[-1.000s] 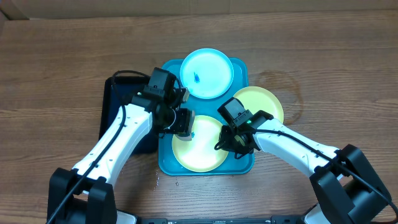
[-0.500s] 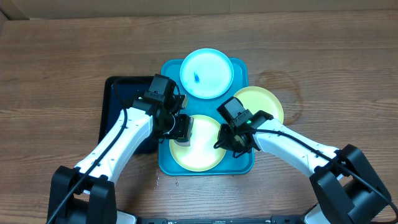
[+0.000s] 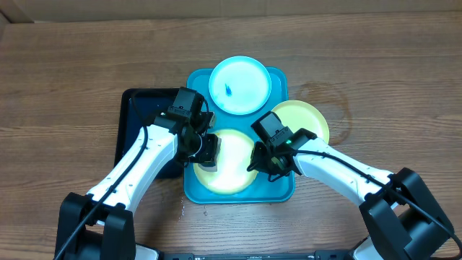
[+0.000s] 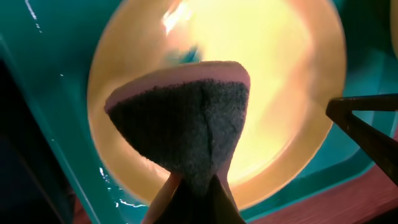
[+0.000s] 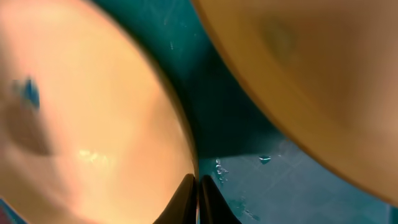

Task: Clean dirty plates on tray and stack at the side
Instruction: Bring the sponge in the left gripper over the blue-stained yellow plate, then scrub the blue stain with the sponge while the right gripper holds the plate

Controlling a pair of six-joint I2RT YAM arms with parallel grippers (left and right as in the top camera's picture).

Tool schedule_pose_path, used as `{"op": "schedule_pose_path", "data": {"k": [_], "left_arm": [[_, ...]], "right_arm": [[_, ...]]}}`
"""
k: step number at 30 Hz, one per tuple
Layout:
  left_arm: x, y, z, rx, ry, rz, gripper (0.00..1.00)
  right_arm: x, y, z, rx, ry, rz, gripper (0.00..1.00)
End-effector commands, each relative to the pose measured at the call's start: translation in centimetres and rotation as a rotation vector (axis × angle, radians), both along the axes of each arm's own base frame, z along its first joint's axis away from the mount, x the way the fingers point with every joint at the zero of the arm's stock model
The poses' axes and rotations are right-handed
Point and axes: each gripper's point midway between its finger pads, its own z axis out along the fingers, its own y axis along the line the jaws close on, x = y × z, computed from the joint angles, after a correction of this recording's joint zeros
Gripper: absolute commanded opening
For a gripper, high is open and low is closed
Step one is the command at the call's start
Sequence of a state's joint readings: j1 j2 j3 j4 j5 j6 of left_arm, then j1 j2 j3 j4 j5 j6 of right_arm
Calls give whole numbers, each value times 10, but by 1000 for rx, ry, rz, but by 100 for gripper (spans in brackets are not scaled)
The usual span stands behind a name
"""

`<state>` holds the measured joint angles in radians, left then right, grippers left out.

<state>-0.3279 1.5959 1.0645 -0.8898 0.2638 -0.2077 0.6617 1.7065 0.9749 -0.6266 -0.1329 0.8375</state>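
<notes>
Scrubbing is in hand: the sponge [image 4: 186, 118] clamped in the left tool [image 4: 189, 198] should next be wiped across the front green plate [image 3: 232, 172] (right tool [image 5: 198, 186] shut at its rim).

On the tray [image 3: 192, 189] lie a far plate [image 3: 242, 79], near plate [image 3: 234, 170] and right plate [image 3: 307, 119]; a smaller tray [image 3: 137, 119] sits left.

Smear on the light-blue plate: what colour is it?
Blue: a small smear left of the plate's centre, clearest in the overhead view.
</notes>
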Motion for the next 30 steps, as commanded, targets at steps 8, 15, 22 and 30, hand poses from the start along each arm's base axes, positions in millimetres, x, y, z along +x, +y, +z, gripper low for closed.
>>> {"op": "schedule_pose_path", "data": {"k": [8,15,22,30], "left_arm": [[4,4,-4,40,-22,3,4],[12,1,-3,27,-64,-11,4],[16,-1,-2,29,-100,-77,4],[17,-2,-3,56,-119,-99,5]], "right_arm": [[-1,2,2,9,-3,-3,24],[-1,2,-8,-1,20,-28,23],[-1,2,-11,-2,29,-46,4],[-1,2,-11,-2,29,-45,4]]}}
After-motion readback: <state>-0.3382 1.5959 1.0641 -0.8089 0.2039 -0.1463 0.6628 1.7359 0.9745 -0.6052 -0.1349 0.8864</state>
